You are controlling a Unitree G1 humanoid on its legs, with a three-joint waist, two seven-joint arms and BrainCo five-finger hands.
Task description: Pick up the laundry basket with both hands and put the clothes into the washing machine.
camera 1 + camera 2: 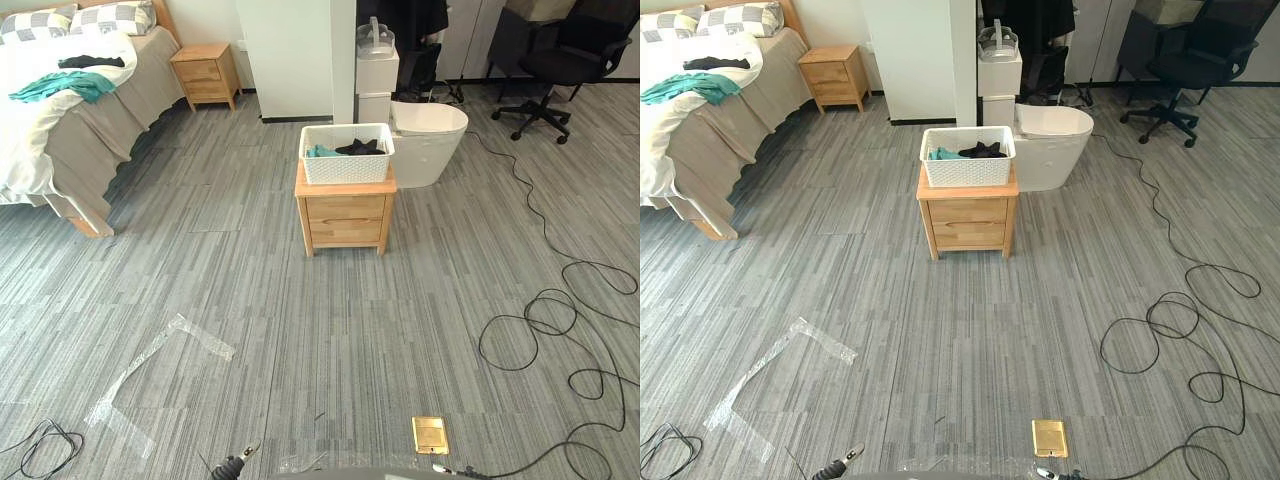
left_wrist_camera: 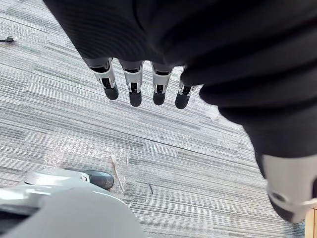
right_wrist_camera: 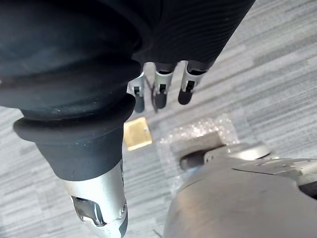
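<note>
Basket time, and nothing had started: the white laundry basket (image 1: 345,168) sat on top of a wooden bedside cabinet (image 1: 345,215), well apart from both sets of fingers, far out ahead of them across the grey floor (image 1: 300,340). Clothes (image 1: 360,147), one teal piece and one black, lay inside it. Just behind the cabinet, farther again from the fingers, stood a white rounded machine (image 1: 430,140), which I took for the washing machine. Left hand (image 2: 134,87) hung over bare floor, its fingers (image 2: 159,89) straight and a little apart, nothing between them and the thumb. Right hand (image 3: 161,89) matched it: fingers (image 3: 187,87) straight, apart, empty, with a brass floor plate (image 3: 137,133) lying just past the fingertips. So, by my reading, none of the task was done. The walk up to the cabinet, the two-handed grip on the basket's sides, the lift, the carry and the loading of the clothes were all left.
</note>
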